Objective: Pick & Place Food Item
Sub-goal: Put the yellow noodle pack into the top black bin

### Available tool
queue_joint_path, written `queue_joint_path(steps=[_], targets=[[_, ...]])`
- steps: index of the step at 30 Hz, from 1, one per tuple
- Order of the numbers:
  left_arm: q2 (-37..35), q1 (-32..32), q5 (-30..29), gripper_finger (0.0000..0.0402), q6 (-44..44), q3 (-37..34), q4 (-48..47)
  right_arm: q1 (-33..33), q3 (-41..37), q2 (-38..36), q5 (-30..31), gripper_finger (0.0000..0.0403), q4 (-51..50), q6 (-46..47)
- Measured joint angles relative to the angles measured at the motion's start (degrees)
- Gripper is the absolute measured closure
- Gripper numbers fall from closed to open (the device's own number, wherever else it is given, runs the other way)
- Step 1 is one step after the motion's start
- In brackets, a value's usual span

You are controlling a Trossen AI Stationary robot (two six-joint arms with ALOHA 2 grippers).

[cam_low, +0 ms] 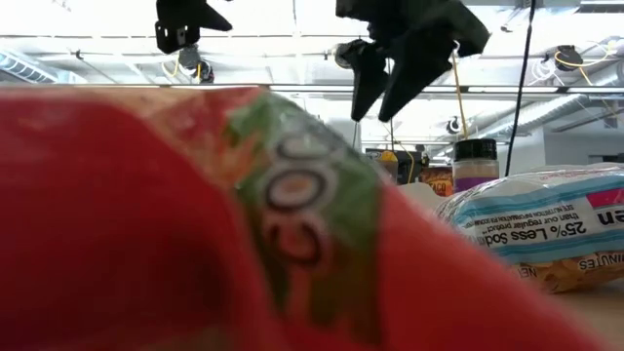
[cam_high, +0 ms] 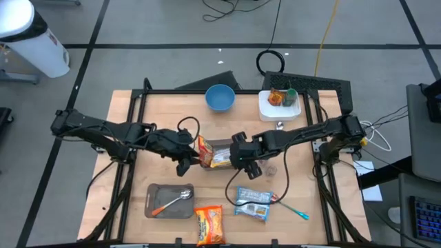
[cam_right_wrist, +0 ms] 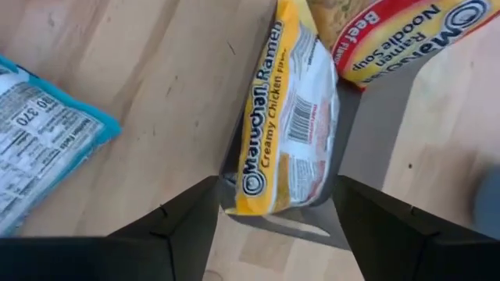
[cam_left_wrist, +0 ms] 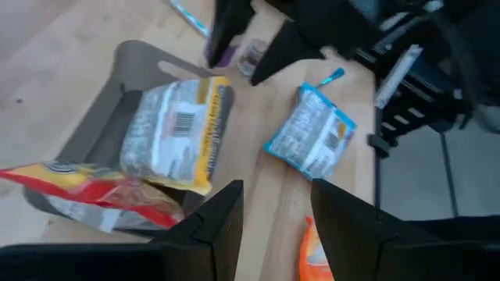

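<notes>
From above, my left fingers (cam_high: pixel 187 160) and right fingers (cam_high: pixel 242 160) flank the yellow ramen packet (cam_high: pixel 219 156) mid-frame, its long axis crosswise. In my right wrist view, the packet (cam_right_wrist: pixel 287 117) stands lengthwise above my released fingers (cam_right_wrist: pixel 273 211), in a grey tray (cam_right_wrist: pixel 367 148).

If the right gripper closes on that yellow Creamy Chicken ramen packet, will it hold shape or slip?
The yellow ramen packet looks like glossy film around a flat noodle block, so it is probably light and fairly stiff at the middle, though the pads may slide on the wrapper. It lies partly on the gray tray beside the red ramen packet, so it may tilt when lifted. The right gripper stands open above and to the side of it.
</notes>
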Motion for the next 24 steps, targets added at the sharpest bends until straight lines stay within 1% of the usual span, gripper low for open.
queue_joint_path(steps=[4,8,11,13,18,21,24], targets=[[0.3,0.0,1.4,0.0245,0.2,0.0,-0.4,-0.2,0.1,1.4,0.0,0.0161,-1.6,0.8],[0.2,0.0,1.4,0.0245,0.5,0.0,-0.2,-0.3,0.1,2.6,0.0,0.0161,-2.5,1.3],[0.2,0.0,1.5,0.0245,0.8,0.0,-0.2,-0.3,0.1,3.6,1.8,0.0161,-2.6,2.3],[0.2,0.0,1.5,0.0245,0.9,0.0,-0.3,-0.4,-0.7,4.0,3.0,0.0161,-2.5,3.1],[0.2,0.0,2.7,0.0245,1.1,0.0,-0.3,-0.6,-3.3,3.7,3.4,0.0162,-0.5,4.8],[0.2,0.0,3.0,0.0245,1.3,0.0,-0.4,-0.6,-4.2,3.7,3.5,0.0169,-0.4,6.1],[0.2,0.0,3.0,0.0245,1.7,0.0,-0.4,-0.6,-4.3,3.7,3.4,0.0185,0.1,7.2]])
